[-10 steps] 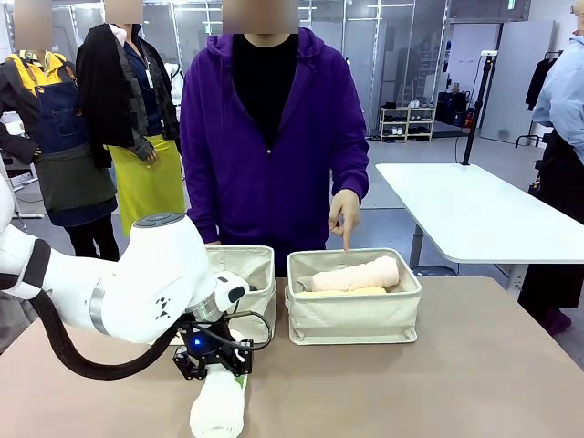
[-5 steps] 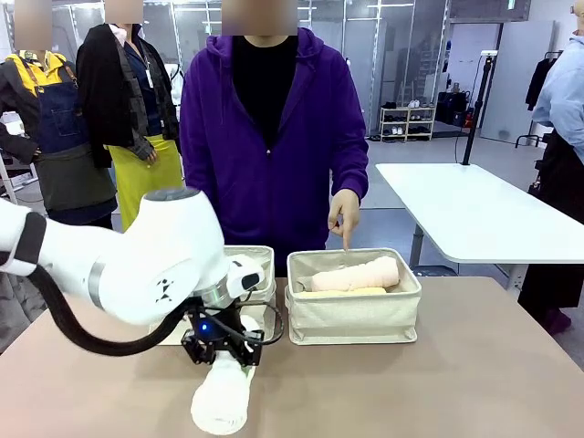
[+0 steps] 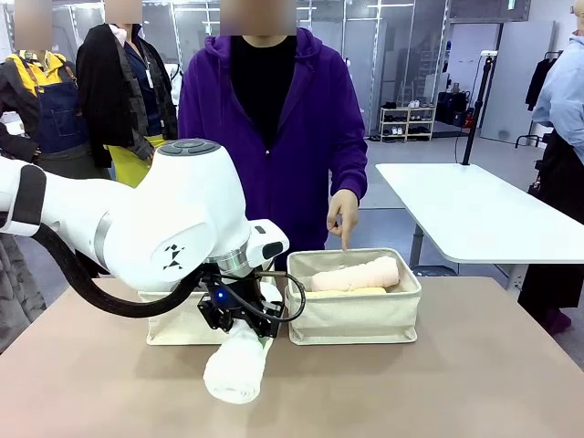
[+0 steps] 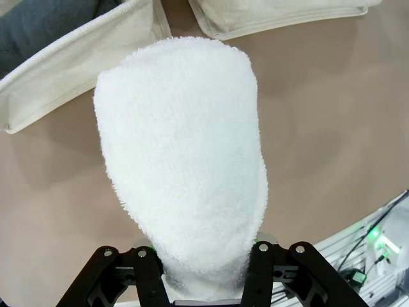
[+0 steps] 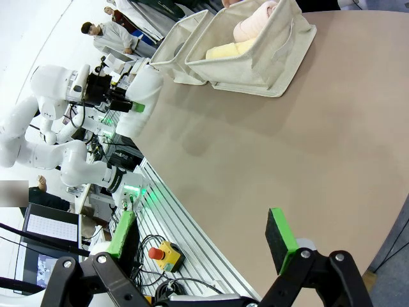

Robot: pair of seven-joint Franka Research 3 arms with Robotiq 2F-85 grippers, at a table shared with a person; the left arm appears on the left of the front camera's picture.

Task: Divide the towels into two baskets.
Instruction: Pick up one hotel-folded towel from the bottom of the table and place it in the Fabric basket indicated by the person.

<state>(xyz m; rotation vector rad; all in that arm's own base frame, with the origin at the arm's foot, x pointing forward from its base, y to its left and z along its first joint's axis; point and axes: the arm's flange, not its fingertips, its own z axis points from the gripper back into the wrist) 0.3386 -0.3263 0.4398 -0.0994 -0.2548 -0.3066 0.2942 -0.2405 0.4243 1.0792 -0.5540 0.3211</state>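
Right gripper [image 5: 204, 256] hangs near the table's [image 3: 474, 383] front edge, jaws wide, nothing between them. Left gripper [image 3: 239, 319] is clamped on 1 end of the white towel [image 3: 235, 363], which is off the table, just in front of the left basket [image 3: 178, 327]. Farther back, the right basket [image 3: 354, 316] holds 2 towels, pink [image 3: 356, 274] over yellow [image 3: 342, 293], and a person's hand [image 3: 344, 213] points down at its far rim.

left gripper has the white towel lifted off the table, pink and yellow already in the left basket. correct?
Not quite: the pink towel and yellow towel lie in the right basket, as the front view shows. The rest holds: the left gripper is clamped on the white towel, lifted off the table.
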